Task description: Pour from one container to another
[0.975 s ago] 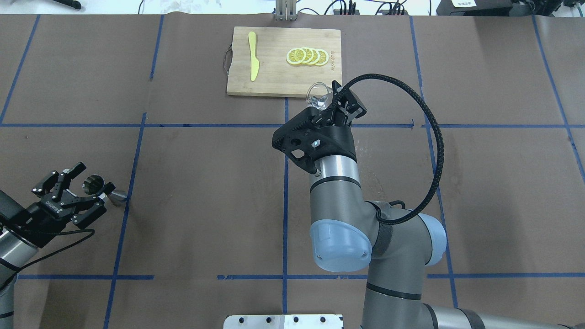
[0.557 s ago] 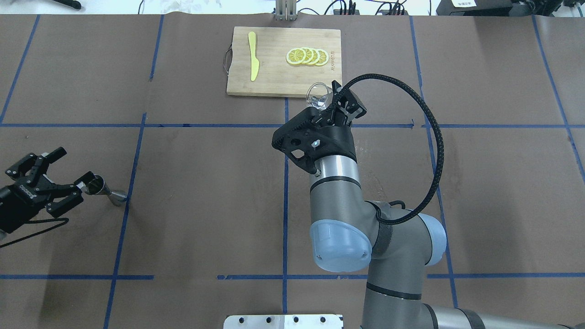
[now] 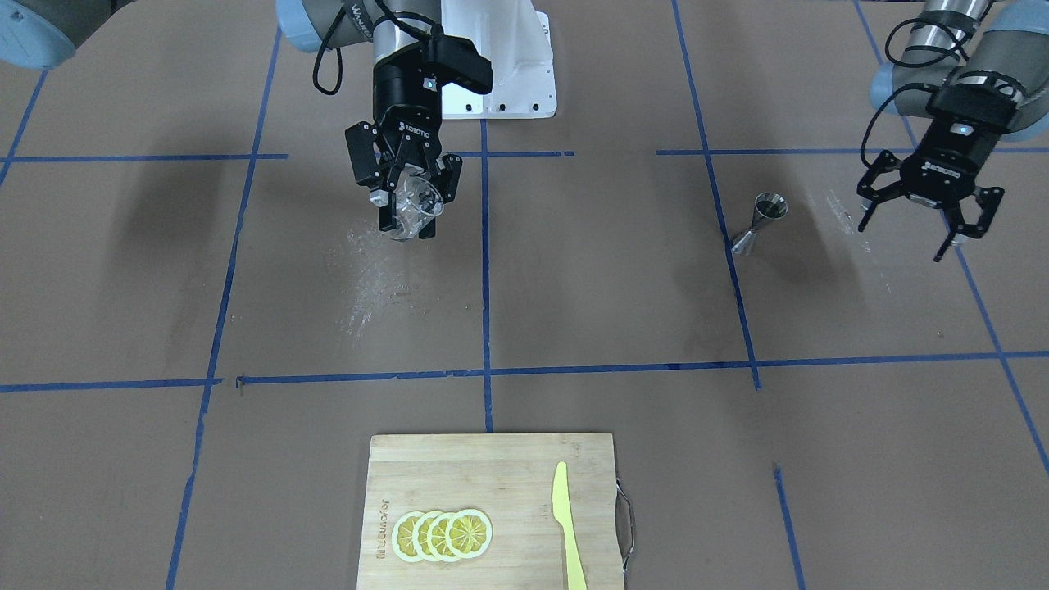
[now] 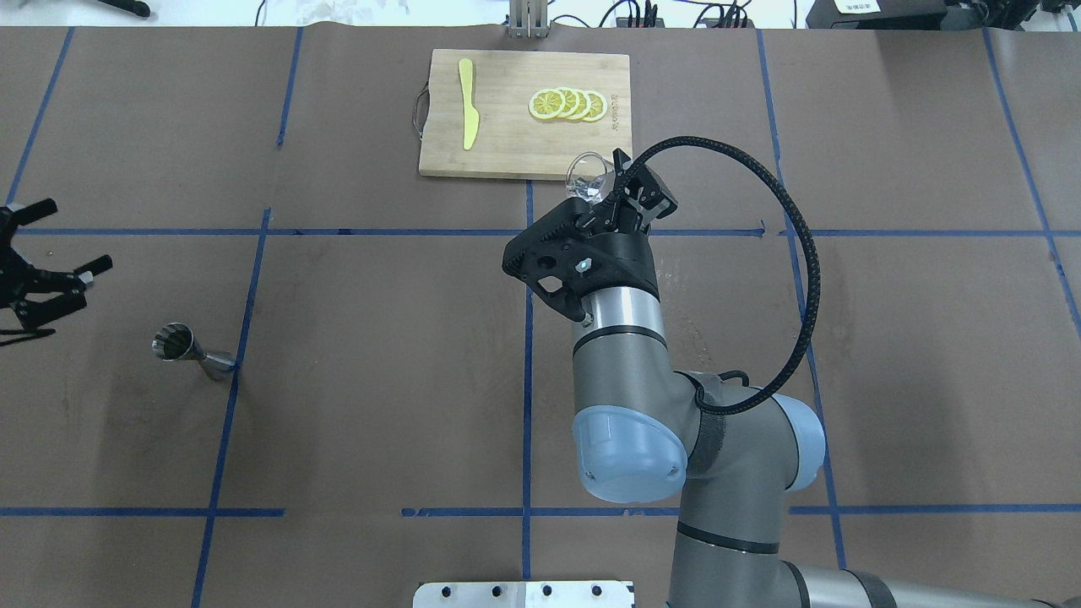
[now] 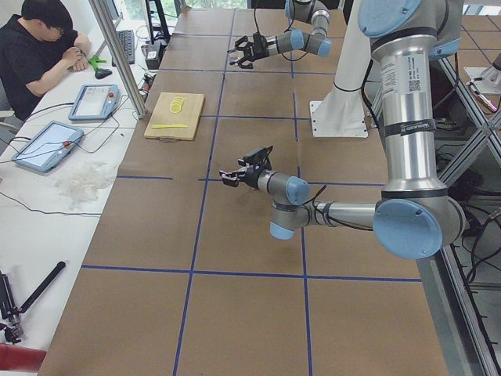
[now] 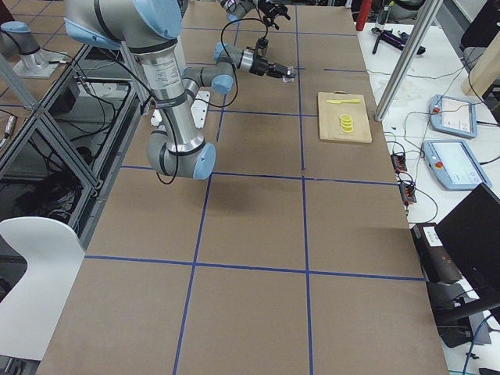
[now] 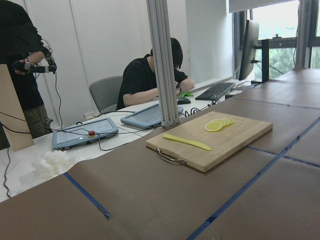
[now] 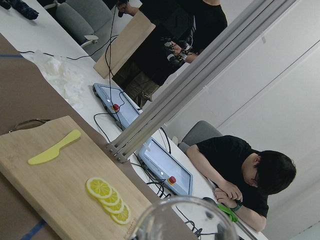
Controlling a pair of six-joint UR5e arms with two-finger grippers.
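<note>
Two robot arms work over a brown paper-covered table (image 3: 574, 311) marked with blue tape lines. The right gripper (image 3: 407, 217) is clamped around a clear glass cup (image 3: 414, 205), one finger on each side, and holds it above the table near the middle. In the overhead view the cup's rim faces away from the robot, toward the far edge. Whether anything is inside the cup cannot be made out.

The left gripper (image 3: 910, 233) hangs in the air with its fingers spread wide and nothing between them. It sits out toward the robot's left edge of the table, apart from a small steel jigger (image 3: 760, 220). The jigger (an hourglass-shaped bar measure) stands alone on the table, next to a blue tape line, with its open top showing. It is well apart from the glass cup.

On the far side of the table from the robot lies a wooden cutting board (image 3: 492, 483) with a metal handle. On it rest a row of overlapping lemon slices (image 3: 442, 534) and, beside them, a yellow plastic knife (image 3: 565, 524).
</note>
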